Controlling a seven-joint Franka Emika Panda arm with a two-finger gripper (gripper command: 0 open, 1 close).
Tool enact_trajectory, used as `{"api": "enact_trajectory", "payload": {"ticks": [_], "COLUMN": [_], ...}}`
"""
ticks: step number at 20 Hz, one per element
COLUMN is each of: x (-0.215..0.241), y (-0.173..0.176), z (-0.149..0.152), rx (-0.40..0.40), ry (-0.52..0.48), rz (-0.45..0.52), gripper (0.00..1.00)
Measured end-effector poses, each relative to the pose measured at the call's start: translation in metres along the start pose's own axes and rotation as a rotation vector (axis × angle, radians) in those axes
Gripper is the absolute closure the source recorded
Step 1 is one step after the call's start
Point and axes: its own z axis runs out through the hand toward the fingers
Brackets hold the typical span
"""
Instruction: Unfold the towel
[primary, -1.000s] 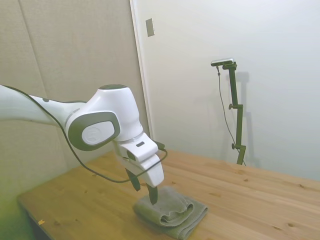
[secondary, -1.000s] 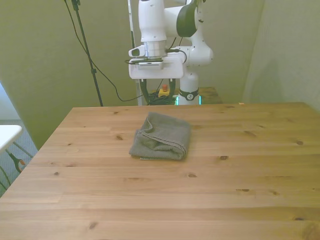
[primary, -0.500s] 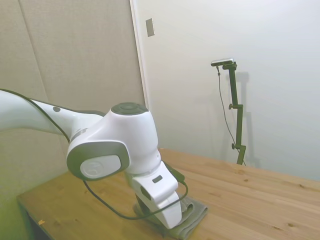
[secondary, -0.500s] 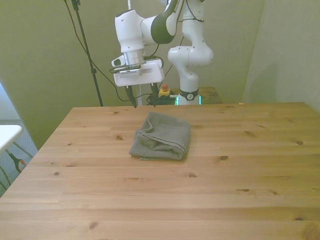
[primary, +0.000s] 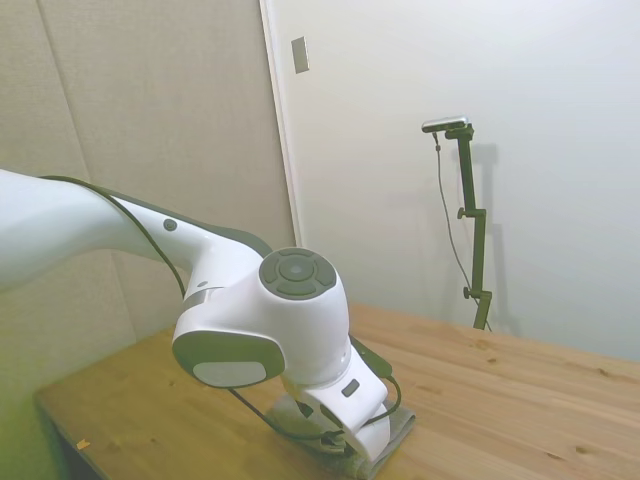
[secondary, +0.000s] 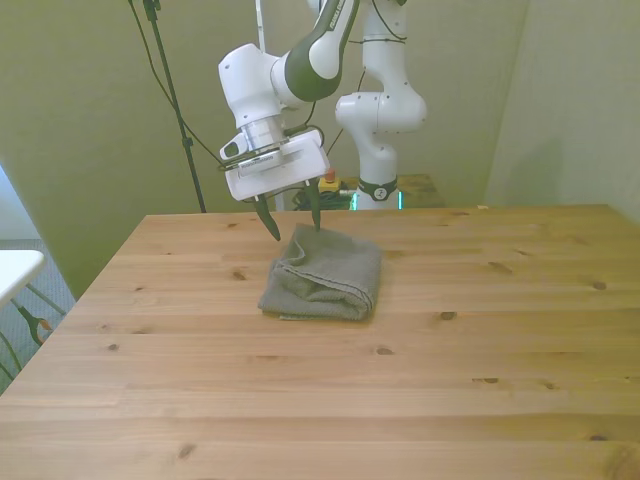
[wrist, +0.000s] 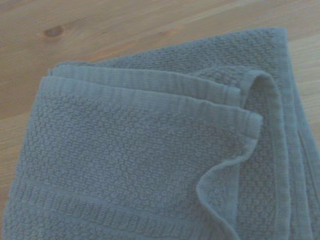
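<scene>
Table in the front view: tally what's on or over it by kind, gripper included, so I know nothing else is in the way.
Towel: 1, grey-green, folded, lying on the wooden table.
Gripper: 1, open, tilted, fingertips at the towel's far edge.
Other loose things on the table: 0 seen.
Total: 2.

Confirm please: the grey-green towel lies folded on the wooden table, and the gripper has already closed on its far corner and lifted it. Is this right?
Not quite. The towel does lie folded on the wooden table, but the gripper has not closed on it or lifted it. The front view shows its fingers spread open at the towel's far corner, and the cloth lies flat.
</scene>
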Motion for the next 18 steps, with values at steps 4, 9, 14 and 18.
{"api": "enact_trajectory", "payload": {"ticks": [4, 9, 14, 18], "x": [0.000, 0.000, -0.002, -0.002], "y": [0.001, 0.002, 0.002, 0.002], "z": [0.011, 0.020, 0.030, 0.030], "rx": [0.009, 0.038, 0.041, 0.041], "ry": [-0.021, -0.035, -0.053, -0.054], "rz": [-0.015, -0.018, -0.029, -0.031], "gripper": [0.00, 1.00, 1.00, 1.00]}}
